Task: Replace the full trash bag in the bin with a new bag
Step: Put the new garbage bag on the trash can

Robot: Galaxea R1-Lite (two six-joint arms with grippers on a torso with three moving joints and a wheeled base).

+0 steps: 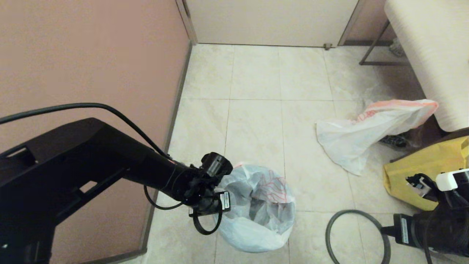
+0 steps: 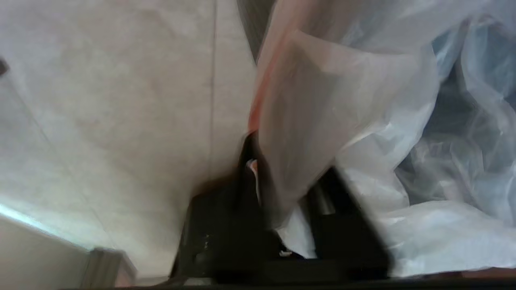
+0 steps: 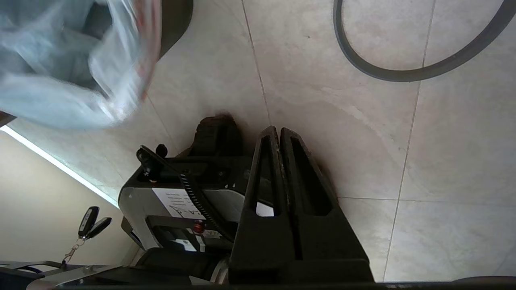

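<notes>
The bin (image 3: 175,24) stands low in the middle of the head view, wrapped almost wholly in the new bag (image 1: 256,220). This translucent white bag with red print is draped into the bin and down over its outside. My left gripper (image 1: 224,198) is at the bin's left edge. Its fingers (image 2: 250,169) stand apart with the bag's orange-pink mouth band (image 2: 282,121) hanging between them. The full trash bag (image 1: 351,135), white with an orange-pink mouth band, lies on the floor to the right. My right gripper (image 3: 280,131) hangs shut and empty over bare tiles.
The bin's grey rim ring (image 1: 353,212) lies loose on the floor beside the right arm (image 1: 432,223). A yellow fabric bag (image 1: 414,176) and a clear bag with dark things (image 1: 394,140) sit at the right. A wall (image 1: 91,55) runs close on the left, a white table (image 1: 432,55) far right.
</notes>
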